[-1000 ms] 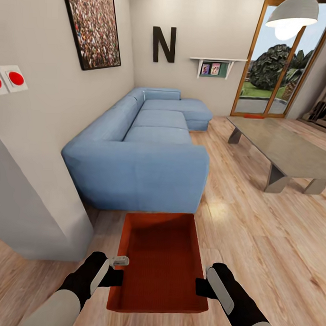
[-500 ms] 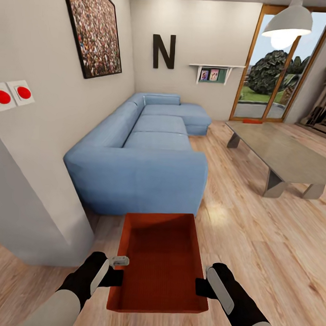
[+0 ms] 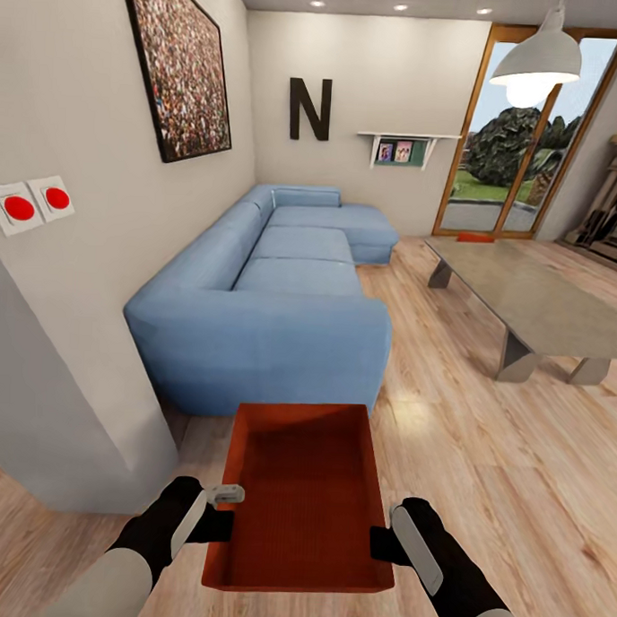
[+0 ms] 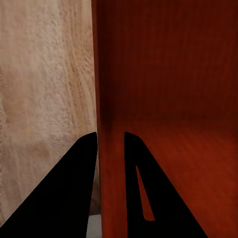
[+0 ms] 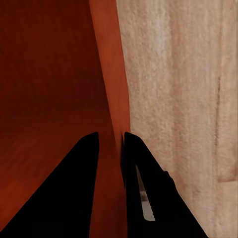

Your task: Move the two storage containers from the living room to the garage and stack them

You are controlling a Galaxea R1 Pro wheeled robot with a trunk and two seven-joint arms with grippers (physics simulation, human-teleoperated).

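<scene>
Living room, wood floor; sofa at 12 o'clock. Bin at 6, carried clear of floor. Left end effector, right end effector each clamped on opposite side wall, keeping it level for transport.

The head view looks forward and down from above both arms, taking in the orange-red storage container held in front and the living room past it. The left wrist view sits very close behind the left gripper, looking along its fingers, which straddle the container's wall. The right wrist view does the same at the right gripper. All three views share the container and the wood plank floor.
</scene>
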